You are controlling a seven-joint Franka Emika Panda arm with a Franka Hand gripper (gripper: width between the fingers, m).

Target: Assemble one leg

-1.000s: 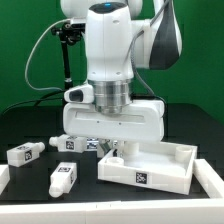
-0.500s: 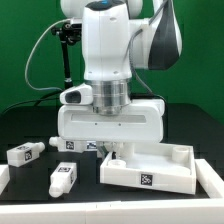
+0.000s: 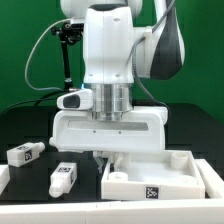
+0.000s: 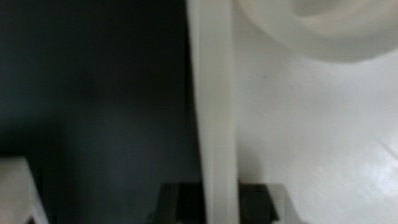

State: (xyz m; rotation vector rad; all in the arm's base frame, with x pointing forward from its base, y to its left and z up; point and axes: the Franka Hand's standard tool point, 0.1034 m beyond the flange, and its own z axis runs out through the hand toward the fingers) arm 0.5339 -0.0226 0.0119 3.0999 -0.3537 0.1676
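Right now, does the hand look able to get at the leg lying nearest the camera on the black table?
Probably yes. That leg lies alone on open table, clear of the large white piece and the other leg. The hand hangs low nearby, with nothing between them.

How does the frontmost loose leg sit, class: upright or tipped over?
Tipped over: the leg lies lengthwise on the black table, its long side flat down.

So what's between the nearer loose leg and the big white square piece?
Nothing; the exterior view shows bare black table between the leg and the square piece.
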